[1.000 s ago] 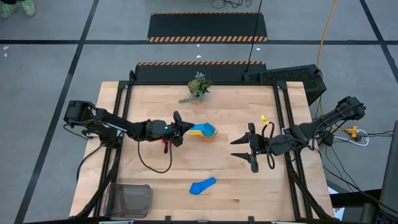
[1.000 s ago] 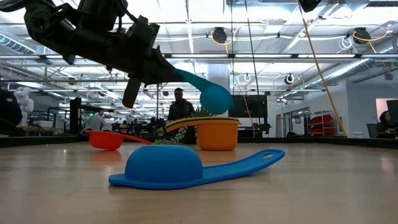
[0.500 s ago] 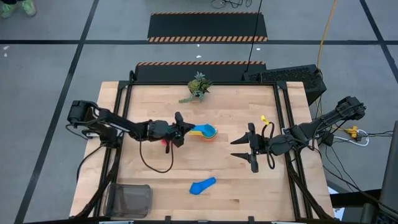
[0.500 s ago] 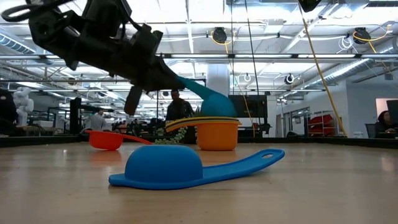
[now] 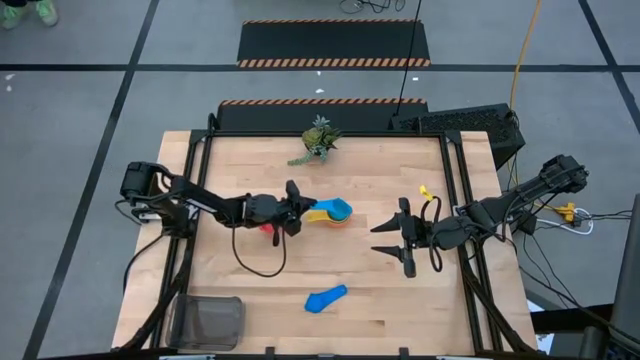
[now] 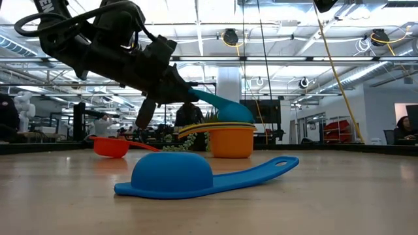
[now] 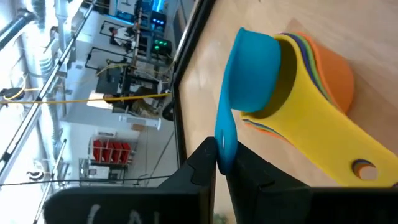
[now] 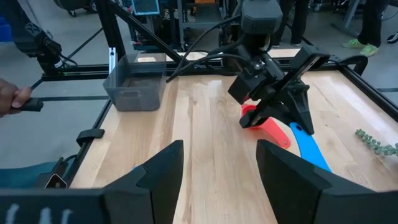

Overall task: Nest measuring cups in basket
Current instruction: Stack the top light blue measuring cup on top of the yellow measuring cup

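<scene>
A blue measuring cup (image 6: 196, 177) lies upside down nearest the low camera, on the wooden table (image 5: 370, 290). Beyond it, the left gripper (image 5: 297, 207) pinches the handle of a light blue cup (image 7: 252, 68), its bowl sitting in the yellow-topped stack (image 5: 335, 212) at mid-table; a red cup (image 6: 112, 146) lies alongside. The right gripper (image 5: 392, 238) waits open near the right edge. The plastic basket (image 5: 208, 321) stands at the table's near-left corner

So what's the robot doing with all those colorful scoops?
The left pincer holds a light blue cup by its handle, setting it into a stack of cups mid-table. A blue cup and a red cup lie loose. The basket sits at a corner. The right pincer waits open.
</scene>
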